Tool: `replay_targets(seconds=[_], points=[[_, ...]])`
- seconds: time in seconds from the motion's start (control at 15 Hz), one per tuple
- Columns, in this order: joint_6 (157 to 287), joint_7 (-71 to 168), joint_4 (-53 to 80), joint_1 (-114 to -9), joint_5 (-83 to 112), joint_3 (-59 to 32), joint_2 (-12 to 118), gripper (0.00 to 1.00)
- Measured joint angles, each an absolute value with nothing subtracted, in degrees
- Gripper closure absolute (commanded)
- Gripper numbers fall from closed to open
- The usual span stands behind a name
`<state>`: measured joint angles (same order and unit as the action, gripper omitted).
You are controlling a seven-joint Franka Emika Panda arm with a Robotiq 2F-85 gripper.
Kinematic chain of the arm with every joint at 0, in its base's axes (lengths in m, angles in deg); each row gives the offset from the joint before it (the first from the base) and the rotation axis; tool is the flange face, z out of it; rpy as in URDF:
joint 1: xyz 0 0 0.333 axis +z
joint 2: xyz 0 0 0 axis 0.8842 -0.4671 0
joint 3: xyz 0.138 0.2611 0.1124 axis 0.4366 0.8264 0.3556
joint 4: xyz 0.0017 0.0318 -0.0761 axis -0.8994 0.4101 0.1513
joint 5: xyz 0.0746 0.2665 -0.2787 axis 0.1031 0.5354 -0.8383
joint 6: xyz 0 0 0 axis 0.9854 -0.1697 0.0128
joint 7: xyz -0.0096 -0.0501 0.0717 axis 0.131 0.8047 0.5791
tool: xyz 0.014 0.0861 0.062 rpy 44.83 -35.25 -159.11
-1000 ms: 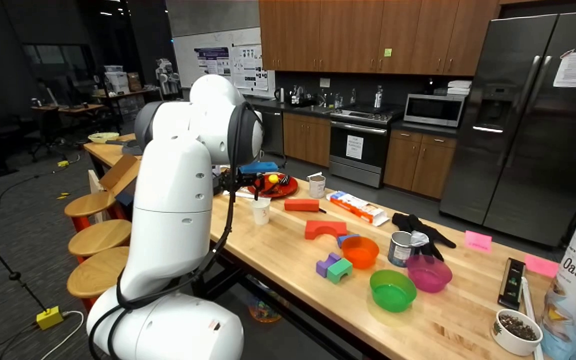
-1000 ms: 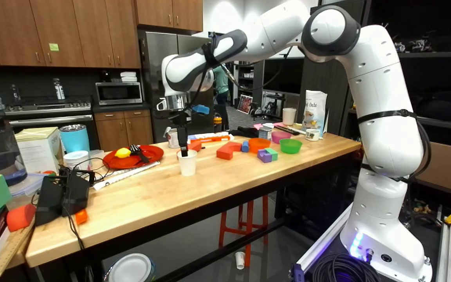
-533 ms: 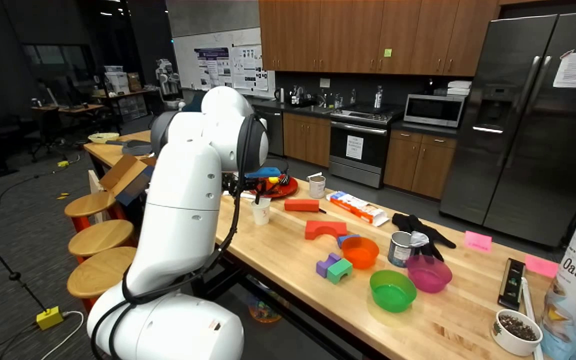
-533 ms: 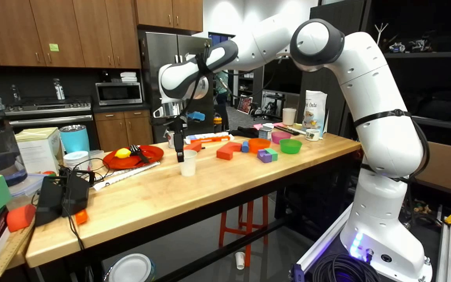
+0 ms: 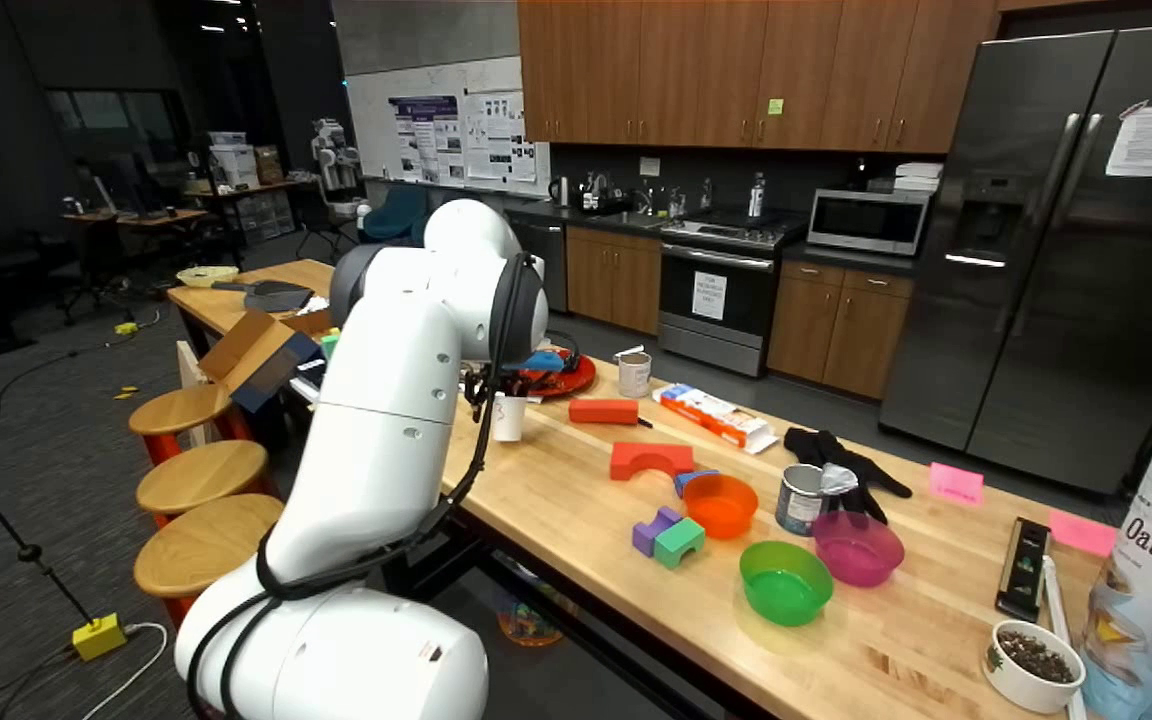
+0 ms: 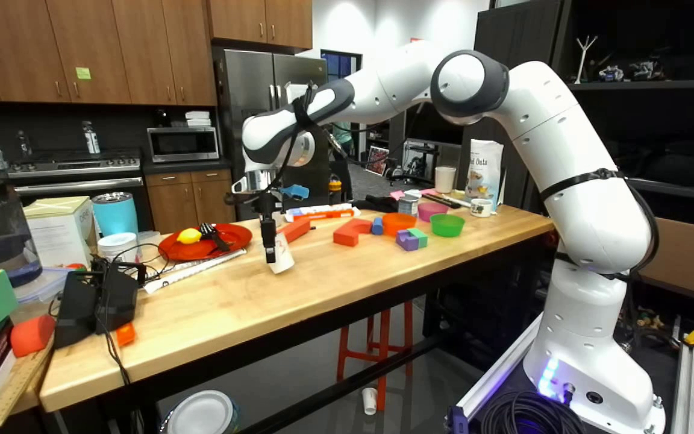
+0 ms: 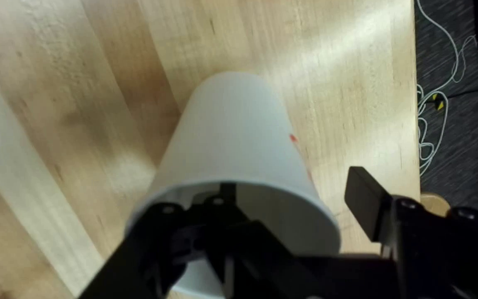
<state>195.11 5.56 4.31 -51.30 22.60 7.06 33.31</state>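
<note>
A white paper cup (image 7: 230, 124) with a red mark on its side fills the middle of the wrist view, its mouth toward the camera. In an exterior view the cup (image 6: 284, 256) leans on the wooden table. The black gripper (image 7: 293, 195) straddles the cup's wall: one finger reaches inside the mouth, while the other finger (image 7: 365, 199) stands outside. Between that outer finger and the wall a gap shows, so the jaws are partly open and not clamped. Where the inner finger touches the cup is hidden. In another exterior view the arm partly covers the gripper beside the cup (image 5: 508, 420).
Behind the cup lie a red block (image 5: 604, 411) and a red plate (image 6: 240, 232) with a lemon and a dark fork. Farther along are a red arch block (image 5: 651, 457), an orange bowl (image 5: 721, 505) and a green bowl (image 5: 786, 585). The table's edge (image 7: 411, 104) runs close by.
The arm has come lower and shifted, and the jaws have narrowed somewhat. The cup stood upright before; it is now tilted and has moved slightly left in both exterior views.
</note>
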Motion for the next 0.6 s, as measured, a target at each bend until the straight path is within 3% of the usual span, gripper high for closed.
replay_targets(seconds=[0.33, 0.6], points=[[193.35, 6.24, 3.46, -51.47, 23.63, 7.06, 32.95, 0.99], [192.44, 9.92, 4.02, -51.48, 23.64, 7.05, 34.85, 1.0]])
